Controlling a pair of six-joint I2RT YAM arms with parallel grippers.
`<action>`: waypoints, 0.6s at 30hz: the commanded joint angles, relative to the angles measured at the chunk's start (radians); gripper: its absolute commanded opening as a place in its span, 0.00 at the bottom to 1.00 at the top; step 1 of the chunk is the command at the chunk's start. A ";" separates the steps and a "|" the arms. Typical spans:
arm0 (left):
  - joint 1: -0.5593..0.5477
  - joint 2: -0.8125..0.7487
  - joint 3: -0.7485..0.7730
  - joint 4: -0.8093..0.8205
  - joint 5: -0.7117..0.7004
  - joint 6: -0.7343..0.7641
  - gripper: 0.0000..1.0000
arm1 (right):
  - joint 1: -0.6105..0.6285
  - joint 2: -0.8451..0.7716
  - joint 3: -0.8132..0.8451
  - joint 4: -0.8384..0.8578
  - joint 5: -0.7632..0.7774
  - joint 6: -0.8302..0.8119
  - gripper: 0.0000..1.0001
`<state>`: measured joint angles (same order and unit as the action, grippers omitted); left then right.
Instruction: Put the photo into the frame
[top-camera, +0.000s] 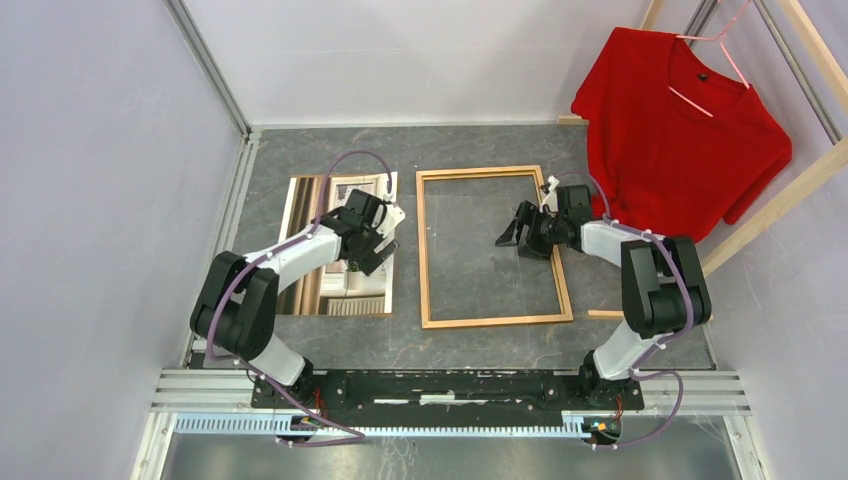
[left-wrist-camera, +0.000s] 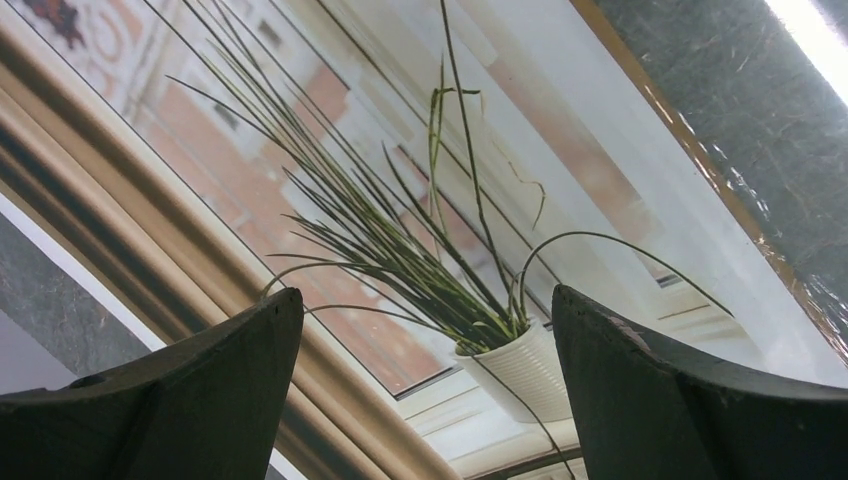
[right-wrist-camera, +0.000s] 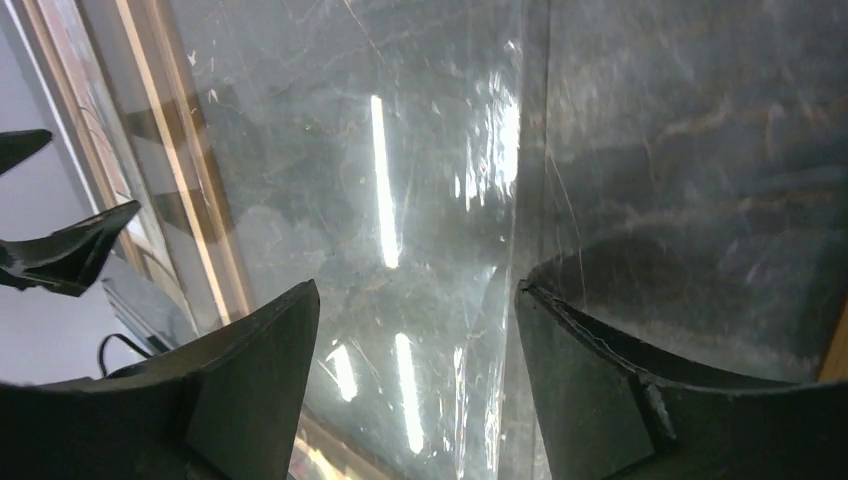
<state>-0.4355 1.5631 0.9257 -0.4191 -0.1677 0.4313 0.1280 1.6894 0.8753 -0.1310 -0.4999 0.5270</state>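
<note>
Nothing of the task proper is done yet, as far as I can see. The photo (top-camera: 343, 292) lies flat and face up on the tabletop (top-camera: 480, 145), directly beneath my left tool (top-camera: 374, 243). It sits wholly outside the frame (top-camera: 423, 250), which lies flat just beside it on the side toward my right tool (top-camera: 512, 236). No part of the print crosses the nearest wooden rail.

My left tool hangs low over the picture with its fingers apart. Between them I see the white pot and the long thin leaves, and nothing is gripped. I cannot tell whether the fingertips touch the paper.

My right tool hovers inside the frame's opening, close to the rail on its own side. Its fingers are apart too, and it holds nothing. Below it I see grey tabletop under strong streaks of glare and a straight bright line, which may be a clear sheet lying in the opening, but I cannot be sure.

I judge that the whole job is left. I have to get hold of the print, most likely at an edge, since it lies flat and thin. Then I have to lift or slide it across the rail toward my right tool and settle it squarely within the four rails. The frame looks only slightly larger than the print, so lining up the corners will matter.
</note>
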 joint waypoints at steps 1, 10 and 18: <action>-0.025 0.020 -0.020 0.071 -0.038 -0.025 1.00 | -0.009 -0.091 -0.109 0.081 -0.037 0.043 0.81; -0.060 0.026 -0.058 0.107 -0.075 -0.023 1.00 | -0.009 -0.197 -0.289 0.081 -0.063 0.027 0.81; -0.060 0.042 -0.079 0.131 -0.105 -0.016 1.00 | -0.009 -0.298 -0.450 0.229 -0.222 0.122 0.71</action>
<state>-0.4931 1.5814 0.8761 -0.3321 -0.2398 0.4313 0.1177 1.4155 0.4988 0.0235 -0.6350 0.5838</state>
